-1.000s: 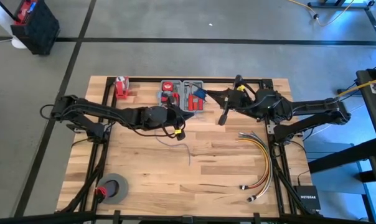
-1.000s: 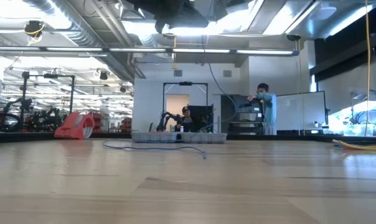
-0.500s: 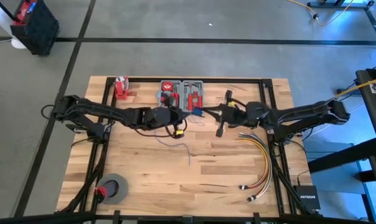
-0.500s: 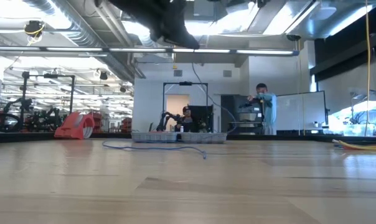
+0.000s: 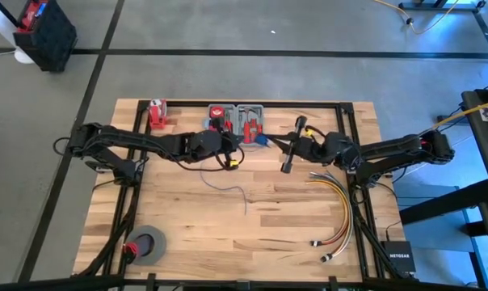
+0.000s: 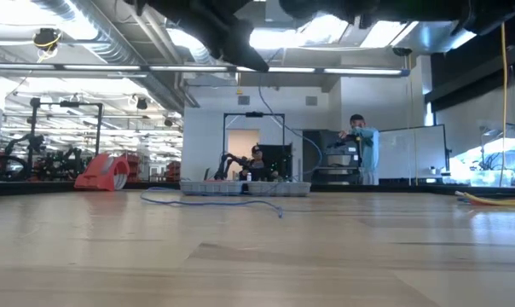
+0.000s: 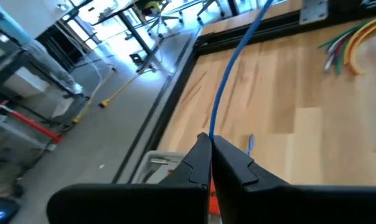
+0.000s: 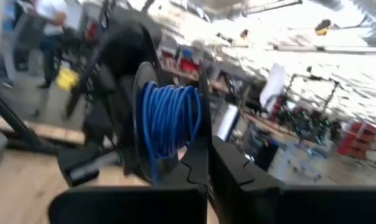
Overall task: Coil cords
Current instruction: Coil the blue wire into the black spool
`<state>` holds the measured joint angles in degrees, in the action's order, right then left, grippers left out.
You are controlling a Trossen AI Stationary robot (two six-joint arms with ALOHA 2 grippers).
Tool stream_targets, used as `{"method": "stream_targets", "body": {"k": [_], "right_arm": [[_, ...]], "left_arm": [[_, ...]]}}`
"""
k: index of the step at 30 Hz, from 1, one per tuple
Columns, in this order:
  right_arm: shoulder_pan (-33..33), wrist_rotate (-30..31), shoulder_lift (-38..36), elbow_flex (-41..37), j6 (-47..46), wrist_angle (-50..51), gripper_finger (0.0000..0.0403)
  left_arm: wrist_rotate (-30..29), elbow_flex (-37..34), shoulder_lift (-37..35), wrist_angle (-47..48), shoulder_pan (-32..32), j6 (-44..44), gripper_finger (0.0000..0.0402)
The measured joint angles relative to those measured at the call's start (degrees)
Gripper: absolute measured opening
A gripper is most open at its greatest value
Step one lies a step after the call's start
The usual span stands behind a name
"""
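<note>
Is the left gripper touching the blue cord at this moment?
Touching. In the left wrist view the left gripper has its fingers shut on the blue cord, which runs straight out from between the fingertips with no gap.

Bright overhead light, blurred wrist views

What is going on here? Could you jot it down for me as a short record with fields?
Setting: wooden table, two dark arms above it.
Left gripper: shut on the thin blue cord.
Right gripper: shut, right beside a coil of blue cord on a dark holder; whether it pinches the cord cannot be told.
Loose cord: an end trails on the table.
Elsewhere: grey tool tray, yellow, orange and red cable bundle, grey tape roll.
</note>
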<state>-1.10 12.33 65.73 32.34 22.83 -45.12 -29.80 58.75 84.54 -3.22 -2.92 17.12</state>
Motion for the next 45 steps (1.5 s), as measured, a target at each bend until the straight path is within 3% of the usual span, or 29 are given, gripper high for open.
{"method": "stream_targets", "body": {"k": [6,13,20,26,33,40,45], "right_arm": [[0.0,2.5,0.0,0.1,1.7,7.4,0.0005],[0.0,12.3,0.1,0.1,5.0,16.7,0.0005],[0.0,16.6,0.1,0.1,6.0,16.8,0.0005],[0.0,16.6,0.1,0.1,6.0,16.5,0.0005],[0.0,16.5,0.1,0.1,4.6,16.4,0.0005],[0.0,13.8,0.2,0.2,3.1,15.0,0.0005],[-0.1,15.4,0.2,1.0,0.6,15.7,0.0005]], "left_arm": [[-6.2,0.1,-0.5,1.9,-0.9,1.6,0.0000],[-6.3,0.1,-4.8,1.2,-0.3,-3.8,0.0000],[10.9,0.1,-4.2,-6.9,0.8,-7.0,0.0000],[15.9,0.2,-0.4,-16.3,1.4,-7.9,0.0000],[17.2,0.3,6.3,-29.2,1.8,-8.8,0.0000],[17.3,6.3,15.3,-29.2,1.8,-6.1,0.0000],[13.0,8.6,18.6,-27.7,1.4,-0.9,0.0000]]}}
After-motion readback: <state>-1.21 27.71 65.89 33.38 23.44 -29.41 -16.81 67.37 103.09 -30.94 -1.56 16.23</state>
